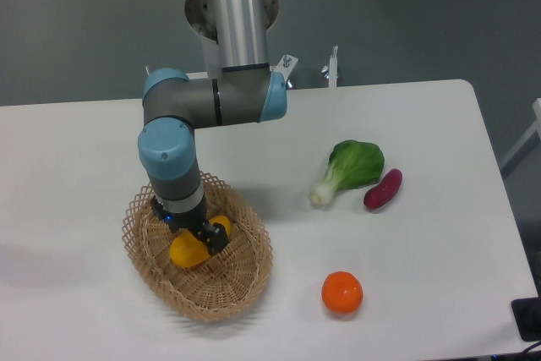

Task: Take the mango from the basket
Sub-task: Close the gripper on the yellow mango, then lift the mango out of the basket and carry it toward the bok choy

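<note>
The mango (190, 250) is being shown lying inside the basket (241, 281), toward the basket's rear half, with its yellow-orange skin partly covered by the hand (200, 237). The fruit is being judged as smooth, rounded and fairly firm, moderately heavy for its size and likely to slip if pinched near a tapered end; a hold across its thickest middle, with only enough pressure to avoid bruising, is being favoured. The hand is being held low within the basket, its dark fingers (211, 238) set at the mango's upper side and apparently in contact with it, though whether they are clamped on the fruit or merely placed around it cannot be told from this view. The arm is being folded down steeply from behind the basket, the wrist pointing almost straight down over the basket's rear rim. The wicker wall is being seen close to the fingers, so a snag on the lattice is being regarded as a risk during a lift. Right of the basket, on the desk (423, 124), a leafy green vegetable (351, 168), a purple vegetable (383, 188) and an orange (341, 292) are lying well apart from it.
</note>
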Action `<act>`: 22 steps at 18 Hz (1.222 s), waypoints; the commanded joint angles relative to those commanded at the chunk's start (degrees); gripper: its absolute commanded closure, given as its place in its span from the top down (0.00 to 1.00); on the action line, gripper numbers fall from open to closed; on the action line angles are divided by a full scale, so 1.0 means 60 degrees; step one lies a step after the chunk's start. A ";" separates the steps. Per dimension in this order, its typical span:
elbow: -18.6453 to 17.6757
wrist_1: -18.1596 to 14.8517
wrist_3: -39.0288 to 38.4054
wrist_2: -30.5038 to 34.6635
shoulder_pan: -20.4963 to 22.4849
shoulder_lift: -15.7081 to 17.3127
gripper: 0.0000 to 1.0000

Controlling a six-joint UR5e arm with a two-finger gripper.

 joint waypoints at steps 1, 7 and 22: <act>0.0015 0.0000 0.0000 0.0000 0.0000 0.0000 0.68; 0.0029 0.0000 -0.0029 0.0015 0.0000 0.0044 0.48; 0.0132 -0.0482 0.1243 -0.0073 0.1492 0.1493 0.46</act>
